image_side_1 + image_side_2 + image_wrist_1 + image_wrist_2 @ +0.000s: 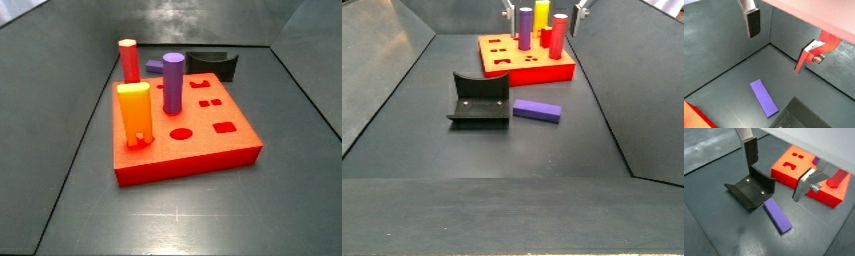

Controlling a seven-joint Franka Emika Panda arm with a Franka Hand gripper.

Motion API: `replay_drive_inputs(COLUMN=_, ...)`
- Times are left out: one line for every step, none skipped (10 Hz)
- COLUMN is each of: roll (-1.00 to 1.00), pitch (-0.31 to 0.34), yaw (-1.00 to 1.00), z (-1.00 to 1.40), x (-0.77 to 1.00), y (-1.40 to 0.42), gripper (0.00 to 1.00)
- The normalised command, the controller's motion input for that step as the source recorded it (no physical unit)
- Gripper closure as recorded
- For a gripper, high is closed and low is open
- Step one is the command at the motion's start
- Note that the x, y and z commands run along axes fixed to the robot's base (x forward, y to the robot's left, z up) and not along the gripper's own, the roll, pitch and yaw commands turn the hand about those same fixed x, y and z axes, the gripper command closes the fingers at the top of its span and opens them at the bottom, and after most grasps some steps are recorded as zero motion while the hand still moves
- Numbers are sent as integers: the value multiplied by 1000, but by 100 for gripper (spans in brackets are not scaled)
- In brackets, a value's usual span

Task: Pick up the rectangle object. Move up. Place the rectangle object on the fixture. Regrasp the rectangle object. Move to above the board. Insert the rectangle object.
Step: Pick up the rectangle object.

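Purple and flat-sided, the rectangle object [777,216] is a short bar with crisp edges, and you can see it lying flat on the dark floor [502,150] in both wrist views and in a side view [536,110]. It rests just beside the fixture [480,100], a black block with a curved notch cut into its top, on the side away from the left wall; whether the two touch is hard to tell. The board [527,58], a thick red slab with shaped holes, sits farther back, apart from the bar. On it stand a purple cylinder [173,82], a yellow-orange post [132,114] and a red peg [128,61].

Your gripper [781,174] hangs above the floor, over the purple bar. It is released: the two silver fingers [751,150] stand well apart with nothing between them, and the bar lies untouched below.
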Motion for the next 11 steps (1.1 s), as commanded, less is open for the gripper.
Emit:
replay_drive_inputs(roll=0, pitch=0, yaw=-1000, z=-151, x=0, y=0, gripper=0)
replay_drive_inputs(roll=6, pitch=0, yaw=-1000, z=-160, x=0, y=0, gripper=0)
replay_drive_inputs(roll=7, pitch=0, yaw=-1000, z=-166, x=0, y=0, gripper=0)
replay_drive_inputs(roll=7, pitch=0, yaw=-1000, z=-169, x=0, y=0, gripper=0)
replay_drive_inputs(roll=11, pitch=0, yaw=-1000, z=-169, x=0, y=0, gripper=0)
replay_drive_inputs(roll=6, pitch=0, yaw=-1000, z=-169, x=0, y=0, gripper=0)
replay_drive_inputs(roll=6, pitch=0, yaw=-1000, z=-166, x=0, y=0, gripper=0)
replay_drive_inputs(roll=3, pitch=0, yaw=-1000, z=-191, x=0, y=0, gripper=0)
replay_drive_inputs(roll=0, pitch=0, yaw=-1000, z=-217, x=0, y=0, gripper=0)
replay_drive_inputs(roll=0, pitch=-10, yaw=-1000, z=-246, x=0, y=0, gripper=0)
replay_drive_inputs(roll=6, pitch=-13, yaw=-1000, z=-314, x=0, y=0, gripper=0)
